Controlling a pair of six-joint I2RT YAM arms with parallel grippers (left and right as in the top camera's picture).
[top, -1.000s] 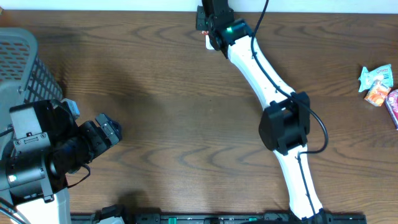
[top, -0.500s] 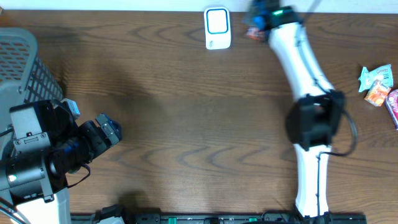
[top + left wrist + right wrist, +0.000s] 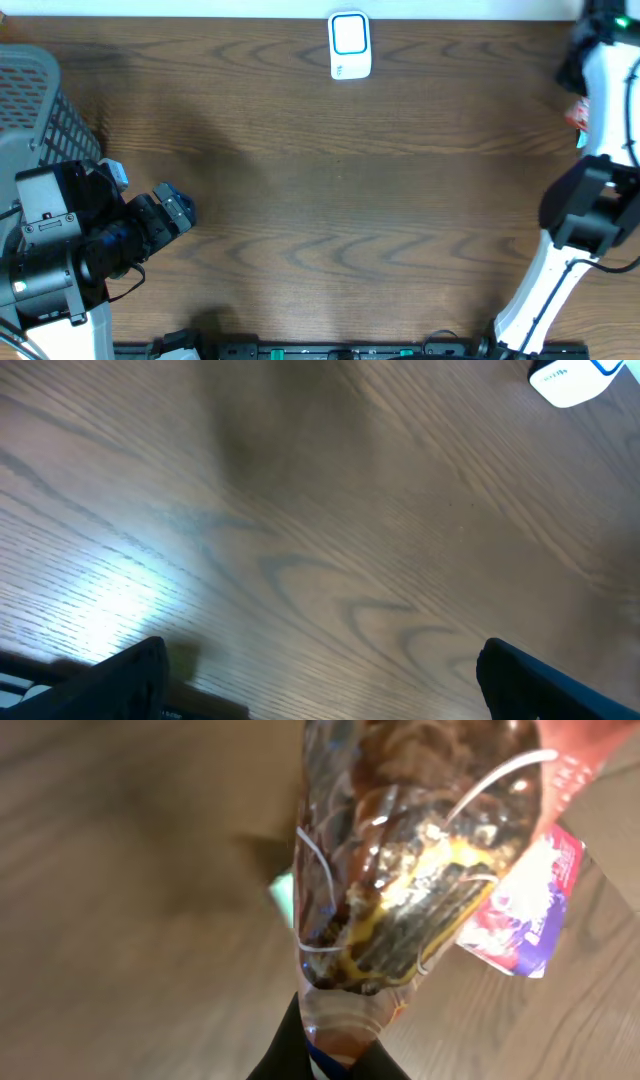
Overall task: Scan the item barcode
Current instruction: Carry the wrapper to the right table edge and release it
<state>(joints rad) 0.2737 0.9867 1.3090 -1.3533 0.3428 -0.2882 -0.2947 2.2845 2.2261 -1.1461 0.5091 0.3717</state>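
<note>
Three views, one moment. From overhead you see the right arm stretched along the right edge of the table. Only an orange-red sliver of the snack packet shows beside the arm's white link. The white scanner lies at the middle of the far edge, well apart from the packet.

The right wrist view shows what the overhead view hides. Your right gripper is pinched narrow on the packet's lower end. The clear film shows brown contents and hangs above the wood, with a pink-and-red pouch lying behind it.

The left wrist view shows your left gripper spread wide, holding nothing over bare wood, with the scanner at the frame's upper right corner. Overhead, that arm sits beside the grey basket.
</note>
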